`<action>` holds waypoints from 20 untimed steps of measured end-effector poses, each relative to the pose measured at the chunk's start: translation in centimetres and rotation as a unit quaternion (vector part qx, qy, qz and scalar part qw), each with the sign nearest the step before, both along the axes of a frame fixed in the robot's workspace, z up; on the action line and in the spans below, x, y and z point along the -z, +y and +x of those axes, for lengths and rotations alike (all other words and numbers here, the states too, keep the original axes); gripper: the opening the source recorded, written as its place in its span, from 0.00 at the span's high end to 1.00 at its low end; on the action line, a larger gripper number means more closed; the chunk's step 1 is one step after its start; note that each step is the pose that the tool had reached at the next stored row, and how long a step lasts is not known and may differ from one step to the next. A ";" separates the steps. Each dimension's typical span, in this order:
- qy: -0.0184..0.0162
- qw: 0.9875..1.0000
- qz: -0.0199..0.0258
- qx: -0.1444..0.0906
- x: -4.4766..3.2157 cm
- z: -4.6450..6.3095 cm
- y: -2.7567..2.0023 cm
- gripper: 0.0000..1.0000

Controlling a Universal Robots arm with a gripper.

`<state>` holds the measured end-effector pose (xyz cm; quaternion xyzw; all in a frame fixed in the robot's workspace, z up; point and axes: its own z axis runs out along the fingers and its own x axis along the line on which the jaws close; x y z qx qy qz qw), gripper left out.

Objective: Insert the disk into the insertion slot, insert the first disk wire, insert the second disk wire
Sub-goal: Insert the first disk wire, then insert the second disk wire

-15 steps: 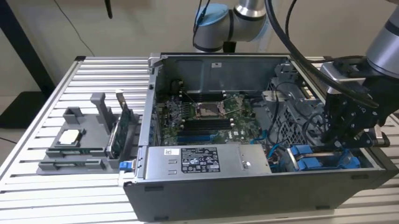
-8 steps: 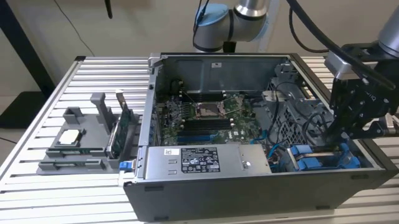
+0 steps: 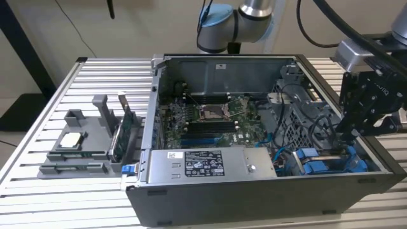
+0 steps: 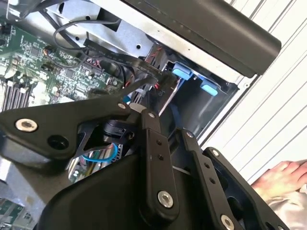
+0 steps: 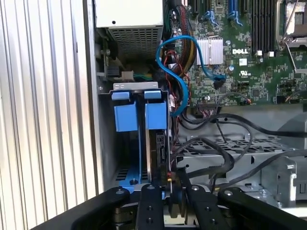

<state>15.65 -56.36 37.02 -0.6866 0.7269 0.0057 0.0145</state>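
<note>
At the front corner of the open computer case (image 3: 254,200), toward the exterior view's right, the gripper (image 3: 351,136) hangs from the arm and reaches down past the case's rim. Its tips are just above the blue plastic parts in that corner. It is partly open; I cannot tell whether it has hold of anything.

Directly below it is the disk (image 3: 316,166). In the first wrist view the disk (image 5: 156,115) seems to stand on edge inside the insertion slot (image 5: 106,143), with the two blue faces of its carrier side by side under a grey bracket. Its silver body is mostly hidden, so this reading is not sure. The gripper (image 5: 165,184) sits just beyond the far end of the blue carrier, in line with it, and a dark narrow part runs from the carrier toward it.

Next to the slot, a blue cable (image 5: 165,52) loops up past a bundle of coloured wires and over the green circuit board (image 5: 249,72). Thick black cables (image 5: 216,148) cross the perforated metal cage beside the gripper.

In the exterior view the grey power-supply box (image 3: 203,164) lies along the case's front edge, and a grey parts holder (image 3: 83,143) stands on the slatted table (image 3: 38,191), well apart from the gripper. In the second wrist view a person's hand (image 4: 283,177) rests on the slats outside the case.
</note>
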 end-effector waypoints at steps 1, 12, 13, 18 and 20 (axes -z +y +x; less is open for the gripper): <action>0.000 1.000 0.000 0.000 -0.07 0.0 0.05 0.73; 0.000 1.000 0.000 0.000 -0.07 1.4 0.44 0.73; 0.000 1.000 0.000 0.000 -0.08 1.6 0.44 0.73; 0.003 1.000 0.000 0.001 -0.08 2.2 0.36 0.73; 0.005 1.000 0.000 0.003 -0.07 2.2 0.24 0.73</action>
